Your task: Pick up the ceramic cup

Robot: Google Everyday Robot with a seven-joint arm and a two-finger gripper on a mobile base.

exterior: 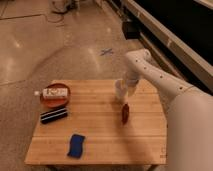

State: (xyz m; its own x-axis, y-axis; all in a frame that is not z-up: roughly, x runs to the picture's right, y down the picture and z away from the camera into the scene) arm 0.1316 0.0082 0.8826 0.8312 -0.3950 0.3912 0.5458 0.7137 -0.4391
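The wooden table (100,127) carries the ceramic cup (120,90) beside the gripper (126,90), a reddish-brown bowl (55,95), a dark bar (54,115), a blue sponge (76,145) and a small red object (125,113)

One ceramic cup (119,90), one gripper (126,90) beside it (one bowl (55,95)).

white arm bent downward, gripper (125,89) low, wrist vertical

The ceramic cup (119,91) is a small, plain, pale-grey-white cylinder, upright on the wooden table (100,127) near its far edge, right of centre. The gripper (127,90) is right at the cup's right side, reaching down from the far right.
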